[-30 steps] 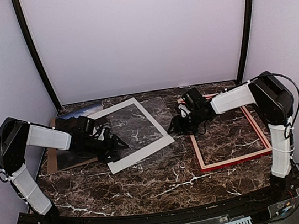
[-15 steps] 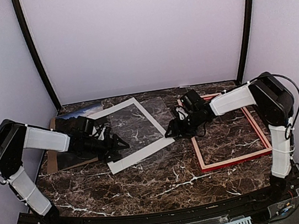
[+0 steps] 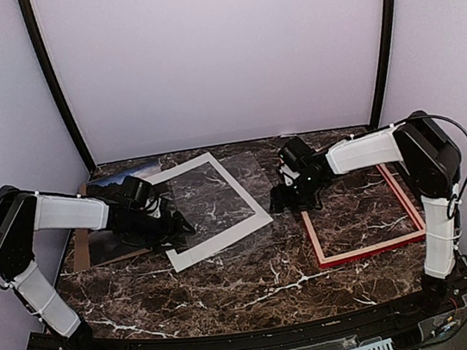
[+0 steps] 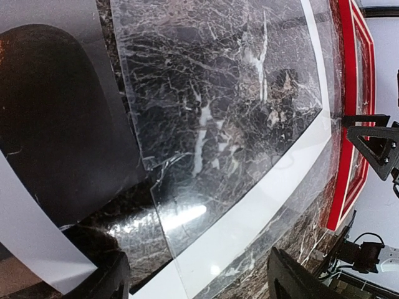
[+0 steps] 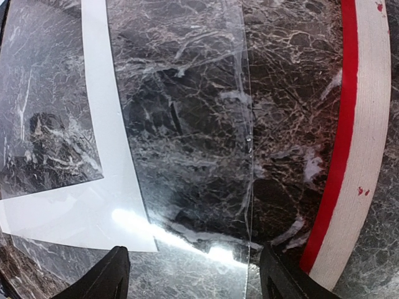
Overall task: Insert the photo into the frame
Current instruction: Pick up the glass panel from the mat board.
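Note:
The photo (image 3: 104, 244) lies at the left of the table on a brown backing board (image 3: 79, 249), partly hidden by my left arm. In the left wrist view it is the dark print (image 4: 50, 124) at the left. The red frame (image 3: 366, 249) lies flat at the right and holds nothing; its red and pale wood edge (image 5: 352, 124) fills the right of the right wrist view. My left gripper (image 3: 180, 226) (image 4: 199, 281) hovers open over the near left corner of the white mat. My right gripper (image 3: 276, 202) (image 5: 194, 281) is open astride the clear sheet's right edge, beside the frame.
A white mat (image 3: 225, 237) lies in the middle with a clear sheet (image 3: 210, 191) across it; the sheet's edge (image 5: 249, 143) reaches almost to the frame. The red frame (image 4: 349, 93) shows far right in the left wrist view. Walls close in at the back and sides.
The right gripper's jaws have spread wider and it has drawn back slightly toward the frame. The left gripper has pulled back a little to the left.

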Tool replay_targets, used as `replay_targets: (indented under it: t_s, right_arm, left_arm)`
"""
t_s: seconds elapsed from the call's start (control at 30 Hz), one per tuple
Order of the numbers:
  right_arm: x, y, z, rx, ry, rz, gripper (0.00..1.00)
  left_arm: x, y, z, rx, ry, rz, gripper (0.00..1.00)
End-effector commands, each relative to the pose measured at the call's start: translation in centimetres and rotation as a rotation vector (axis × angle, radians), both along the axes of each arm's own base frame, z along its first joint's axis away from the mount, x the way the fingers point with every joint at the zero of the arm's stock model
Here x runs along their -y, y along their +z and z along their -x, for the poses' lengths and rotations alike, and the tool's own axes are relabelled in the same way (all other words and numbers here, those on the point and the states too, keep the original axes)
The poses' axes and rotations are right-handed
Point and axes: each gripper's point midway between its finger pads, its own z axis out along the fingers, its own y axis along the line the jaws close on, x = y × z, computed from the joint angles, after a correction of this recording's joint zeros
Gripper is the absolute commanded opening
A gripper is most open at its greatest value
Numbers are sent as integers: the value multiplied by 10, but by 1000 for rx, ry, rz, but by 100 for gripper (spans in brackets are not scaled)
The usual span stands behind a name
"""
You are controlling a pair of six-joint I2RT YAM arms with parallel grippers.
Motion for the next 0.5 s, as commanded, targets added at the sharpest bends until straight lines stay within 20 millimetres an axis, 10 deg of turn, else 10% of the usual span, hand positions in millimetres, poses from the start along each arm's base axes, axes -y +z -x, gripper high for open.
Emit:
replay_targets:
  t_s: [0.0, 0.47]
  right_arm:
    - [15, -19, 14, -44, 4, 146, 73]
    - [-20, -35, 51, -184, 53, -91, 67]
  left_arm:
    - [-4, -6, 1, -18, -9, -82, 79]
    - [21, -18, 21, -172, -17, 66, 79]
